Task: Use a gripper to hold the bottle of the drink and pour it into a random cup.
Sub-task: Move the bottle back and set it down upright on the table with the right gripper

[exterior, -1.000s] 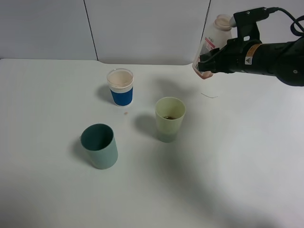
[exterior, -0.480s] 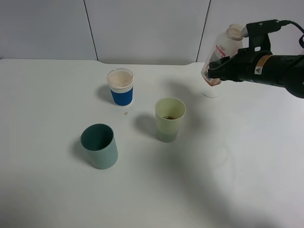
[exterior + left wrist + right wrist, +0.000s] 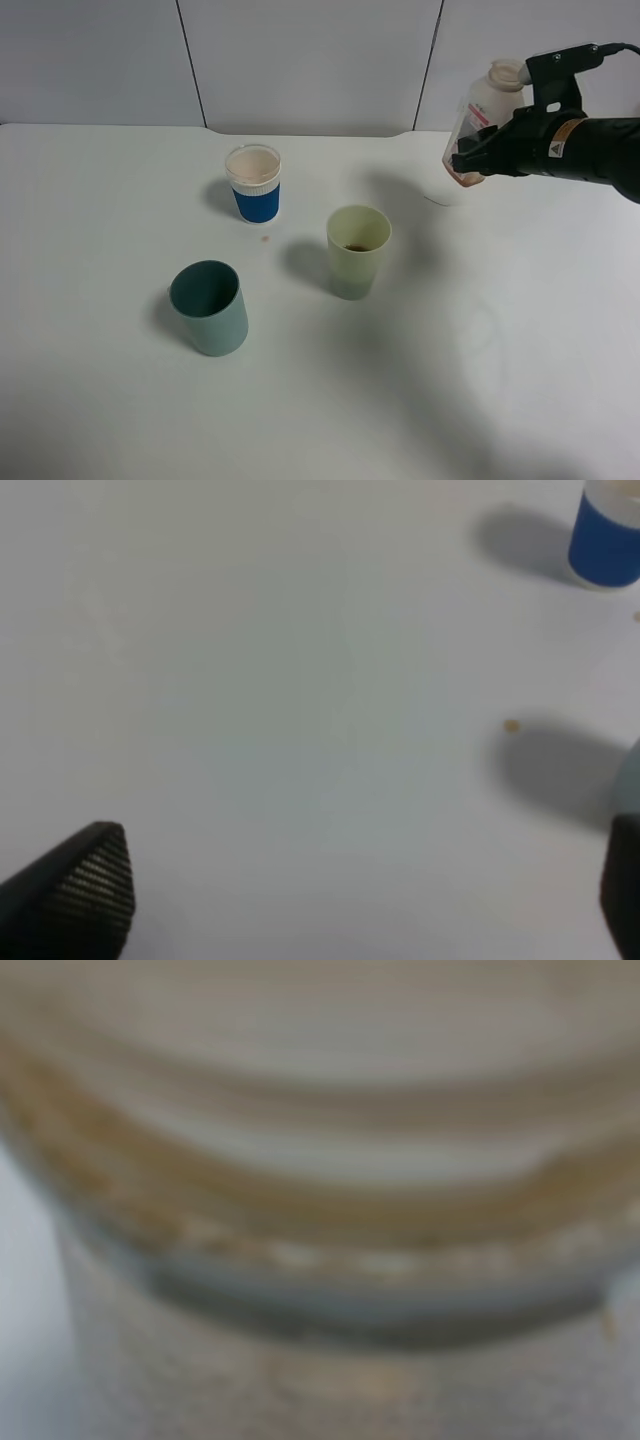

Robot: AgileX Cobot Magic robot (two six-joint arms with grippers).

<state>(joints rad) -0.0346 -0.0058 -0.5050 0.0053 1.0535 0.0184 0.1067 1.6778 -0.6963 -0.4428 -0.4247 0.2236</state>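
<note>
At the upper right of the exterior high view, the right tool (image 3: 470,160) is seen clamped on the lower body of the bottle of the drink (image 3: 482,112), which is held in the air above the tabletop (image 3: 320,400). The bottle is tilted slightly, its wide neck uppermost and leaning toward the right edge of the frame, with a little brown drink visible at its base. In the right wrist view the frame is filled by the blurred, whitish and brownish surface of the bottle (image 3: 320,1200), pressed close to the lens.

Lower and to the left of the bottle, near the middle of the exterior frame, the cup (image 3: 358,250) stands upright on the tabletop, well apart from the bottle; a dark trace of liquid is seen at its bottom. Further left, the blue-and-white paper cup (image 3: 253,182) stands upright, and the teal tumbler (image 3: 209,307) is set at the lower left of the group. A small brown spot (image 3: 265,238) lies on the tabletop just below the paper cup.

In the left wrist view the left tool (image 3: 360,900) is shown spread wide over bare tabletop, with one ridged fingertip (image 3: 95,875) at the lower left and the other at the lower right edge of that frame.
</note>
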